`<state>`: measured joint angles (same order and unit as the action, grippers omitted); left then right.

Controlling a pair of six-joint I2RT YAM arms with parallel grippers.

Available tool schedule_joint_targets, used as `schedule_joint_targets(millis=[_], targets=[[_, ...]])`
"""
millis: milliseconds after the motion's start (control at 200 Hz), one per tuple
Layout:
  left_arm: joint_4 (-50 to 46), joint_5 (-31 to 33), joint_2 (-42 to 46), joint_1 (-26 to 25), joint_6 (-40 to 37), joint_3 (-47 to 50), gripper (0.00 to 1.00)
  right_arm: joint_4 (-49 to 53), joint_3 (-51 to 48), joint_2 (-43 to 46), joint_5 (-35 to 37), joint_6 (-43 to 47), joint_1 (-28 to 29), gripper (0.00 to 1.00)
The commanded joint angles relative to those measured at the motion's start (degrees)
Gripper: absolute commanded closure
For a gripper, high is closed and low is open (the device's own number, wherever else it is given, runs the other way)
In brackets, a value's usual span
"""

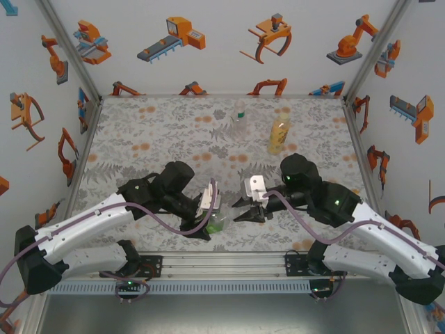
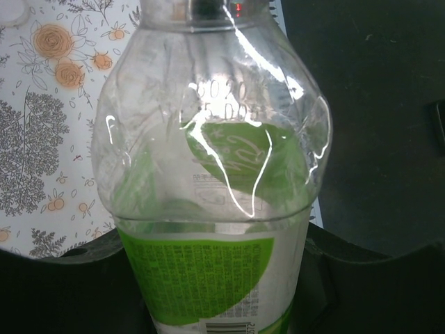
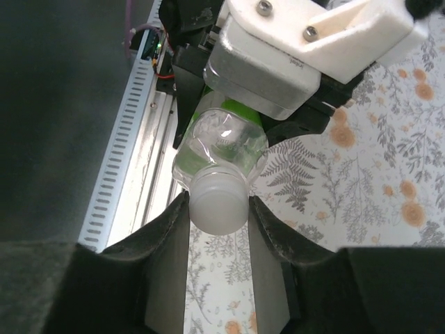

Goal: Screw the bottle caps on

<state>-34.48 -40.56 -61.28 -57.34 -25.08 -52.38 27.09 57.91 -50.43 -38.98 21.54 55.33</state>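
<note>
Holding the green-labelled bottle (image 2: 208, 174), the left claw (image 1: 213, 207) faces the right claw (image 3: 218, 209), pinched narrowly on the whitish cap (image 3: 217, 198). Turned crooked, the cap could cross-thread or slip.

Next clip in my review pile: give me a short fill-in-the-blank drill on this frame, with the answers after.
1. The left pincer holds the bottle with the ____ label.
2. The right pincer has a finger on each side of the whitish ____ on that bottle's neck.
3. Far back on the table, the clear bottle and the amber bottle both stand ____.
Missing words: green; cap; upright.
</note>
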Motion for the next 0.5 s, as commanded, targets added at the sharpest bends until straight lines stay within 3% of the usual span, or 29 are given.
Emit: schedule_joint_targets(millis=[0, 125, 200, 340, 496], targets=[[0.4, -1.2, 0.7, -0.2, 0.4, -1.6, 1.00, -5.8, -2.2, 1.3, 3.6, -9.7, 0.0, 0.80], [1.9, 2.7, 1.9, -0.2, 0.4, -0.8, 1.00, -10.5, -5.7, 2.1, 4.9, -23.9, -0.1, 0.93], [3.2, 5.4, 3.1, -0.2, 0.2, 0.1, 1.00, -13.5, -8.3, 3.0, 11.1, -35.1, 0.0, 1.00], [5.0, 7.9, 5.0, -0.2, -0.1, 1.3, 1.00, -15.2, -12.5, 4.2, 24.1, -56.8, 0.0, 1.00], [6.6, 10.3, 5.3, -0.2, 0.0, 1.7, 1.00, -19.9, -16.8, 3.0, 28.7, -81.4, 0.0, 1.00]])
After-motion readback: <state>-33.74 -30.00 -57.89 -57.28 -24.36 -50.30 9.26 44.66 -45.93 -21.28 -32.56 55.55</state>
